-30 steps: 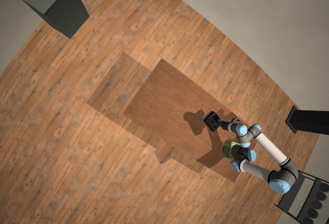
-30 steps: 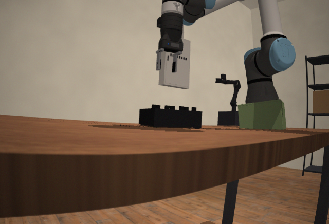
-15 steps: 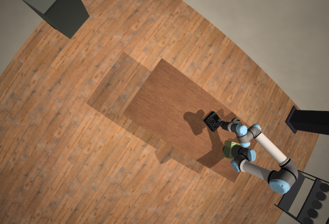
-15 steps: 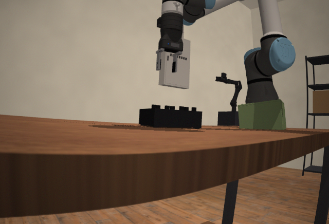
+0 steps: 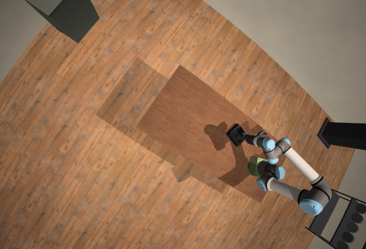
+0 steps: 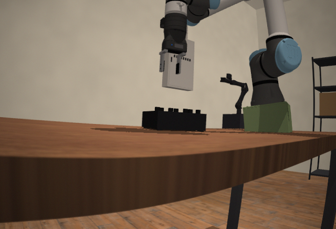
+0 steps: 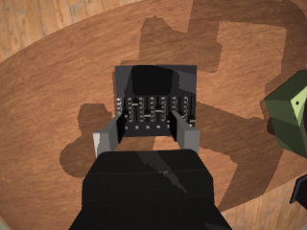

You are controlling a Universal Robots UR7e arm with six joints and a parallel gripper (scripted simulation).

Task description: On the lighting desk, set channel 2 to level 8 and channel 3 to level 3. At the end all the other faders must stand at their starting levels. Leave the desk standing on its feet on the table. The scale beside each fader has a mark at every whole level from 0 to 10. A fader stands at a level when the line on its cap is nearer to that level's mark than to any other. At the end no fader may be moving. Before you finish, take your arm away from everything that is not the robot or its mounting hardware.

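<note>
The lighting desk [image 6: 174, 120] is a black box standing on its feet on the wooden table, with several fader caps sticking up from its top. It also shows in the overhead view [image 5: 235, 134], where the fader rows are too small to read, and in the wrist view [image 7: 155, 100], where they are clearly visible. My gripper [image 6: 171, 61] hangs well above the desk, fingers pointing down and spread wide, with nothing between them. In the wrist view the two grey fingers frame the near edge of the desk.
The arm's green base block [image 6: 267, 116] stands on the table to the right of the desk. A small black stand with a jointed arm [image 6: 234, 100] sits behind it. A dark shelf rack [image 6: 324, 107] stands at the far right, off the table.
</note>
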